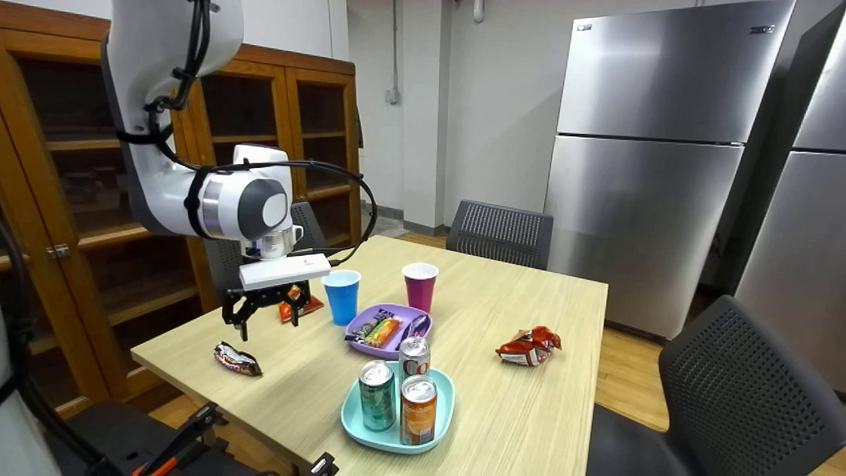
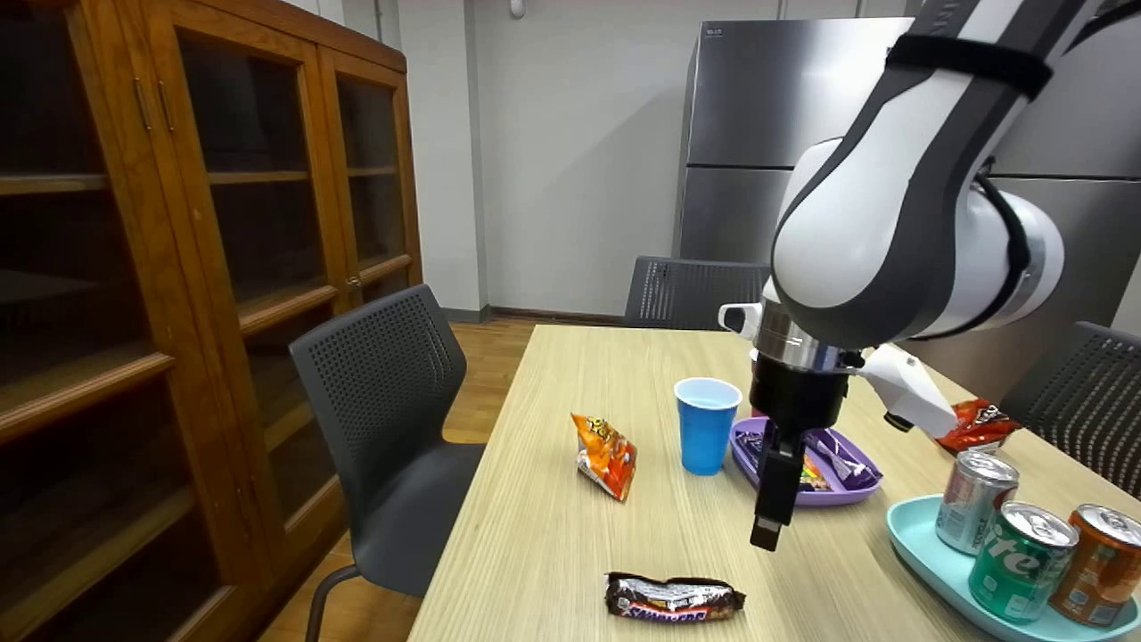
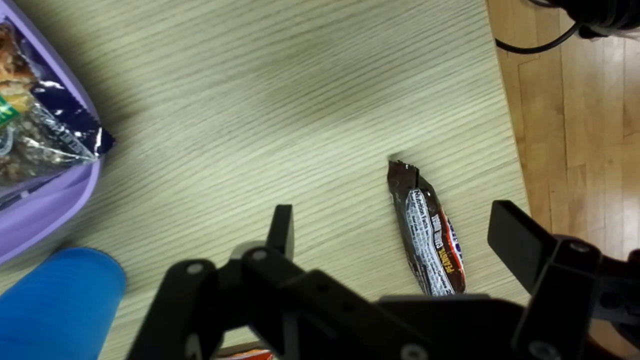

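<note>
My gripper (image 3: pixel 392 220) stands open above the table with nothing between its fingers. Below it, in the wrist view, a brown Snickers bar (image 3: pixel 425 235) lies on the wood, seen in the gap between the jaws; its lower end is hidden by the gripper body. In the exterior views the gripper (image 1: pixel 269 325) hangs clear of the bar (image 2: pixel 673 599), not touching it. Near it stand a blue cup (image 1: pixel 342 301) and an orange snack bag (image 2: pixel 608 456). A purple tray (image 1: pixel 375 353) with several wrapped snacks sits beside the cup.
A magenta cup (image 1: pixel 420 291) stands behind the purple tray. Three cans share a teal tray (image 1: pixel 445 400) toward the front. A red bag (image 1: pixel 529 346) lies farther right. Chairs (image 2: pixel 392 419) surround the table (image 1: pixel 502 291), beside a wooden cabinet (image 2: pixel 241 294) and steel refrigerators (image 1: pixel 651 198).
</note>
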Robot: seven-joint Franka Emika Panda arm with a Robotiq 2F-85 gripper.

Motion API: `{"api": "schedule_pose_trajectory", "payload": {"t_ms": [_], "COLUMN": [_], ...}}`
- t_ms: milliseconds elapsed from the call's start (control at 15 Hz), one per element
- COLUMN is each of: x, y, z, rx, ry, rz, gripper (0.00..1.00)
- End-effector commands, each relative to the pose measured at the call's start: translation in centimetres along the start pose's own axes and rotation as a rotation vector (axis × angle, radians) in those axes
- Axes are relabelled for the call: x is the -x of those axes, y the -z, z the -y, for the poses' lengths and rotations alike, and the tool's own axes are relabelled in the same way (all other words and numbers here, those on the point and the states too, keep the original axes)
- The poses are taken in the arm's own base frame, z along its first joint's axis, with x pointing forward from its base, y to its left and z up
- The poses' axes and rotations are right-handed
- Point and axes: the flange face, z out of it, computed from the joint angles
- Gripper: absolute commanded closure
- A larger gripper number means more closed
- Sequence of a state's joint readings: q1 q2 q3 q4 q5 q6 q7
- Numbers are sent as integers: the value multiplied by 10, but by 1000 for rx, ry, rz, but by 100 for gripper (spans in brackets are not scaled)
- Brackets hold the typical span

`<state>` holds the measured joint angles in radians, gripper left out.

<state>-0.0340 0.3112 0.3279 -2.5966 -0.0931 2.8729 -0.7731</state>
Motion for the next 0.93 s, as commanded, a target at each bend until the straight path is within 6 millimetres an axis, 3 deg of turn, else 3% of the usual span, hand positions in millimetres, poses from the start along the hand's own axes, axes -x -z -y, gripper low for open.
{"api": "schedule_pose_trajectory", "payload": {"t_ms": [0, 867], "x": [-17, -80], "y": [-4, -50], "z": [6, 25], "rx": [23, 100], "ry": [97, 298], "rz": [18, 66], "gripper": [0, 0]}}
